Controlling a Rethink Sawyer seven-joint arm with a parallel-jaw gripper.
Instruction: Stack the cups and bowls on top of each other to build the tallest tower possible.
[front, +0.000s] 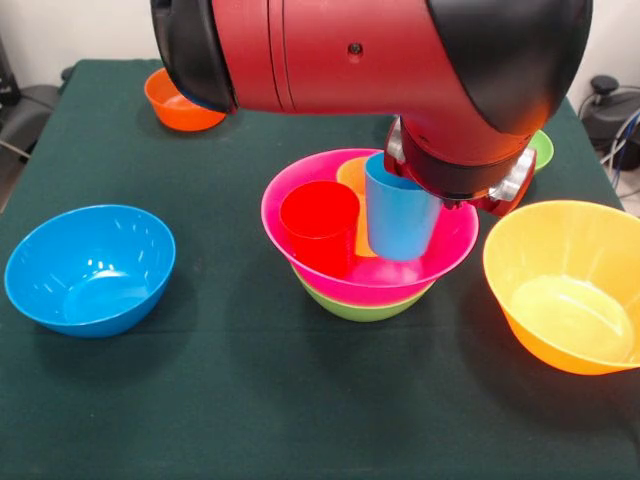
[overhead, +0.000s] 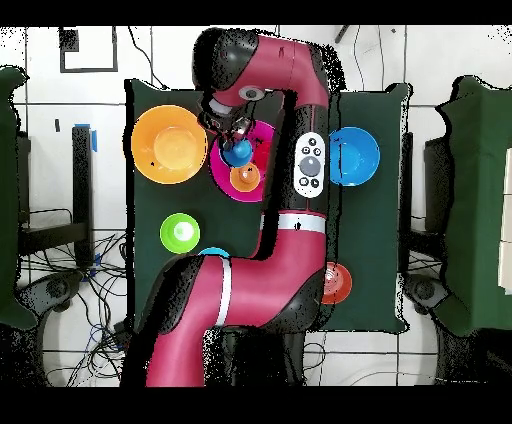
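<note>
Tower (front: 370, 270) sits mid-counter: a large pink bowl (front: 440, 262) nested directly in a green bowl (front: 362, 310) whose lower outer side alone shows. Inside the pink bowl I count three things: a red cup (front: 320, 226) upright at the front left, a light blue cup (front: 400, 222) upright beside it, and an orange-yellow piece (front: 352, 178) behind them, partly hidden; I cannot tell whether it is a cup or a small bowl.

My jaws (front: 455, 190) are just above and behind the blue cup, at its rim. The tips are pinching the cup.

No brand, label or writing can be read on any piece.

Loose bowls on the dark green counter (front: 250, 400), front view: one medium blue bowl (front: 90, 268) well to the left, one large yellow-orange bowl (front: 568, 285) near the tower on the right, one small orange bowl (front: 180, 103) far left under my arm, and the edge of one green bowl (front: 541, 148) behind my wrist. Overhead adds a sliver of a light blue piece (overhead: 213, 253) by my forearm (overhead: 200, 300), near the small green bowl.
</note>
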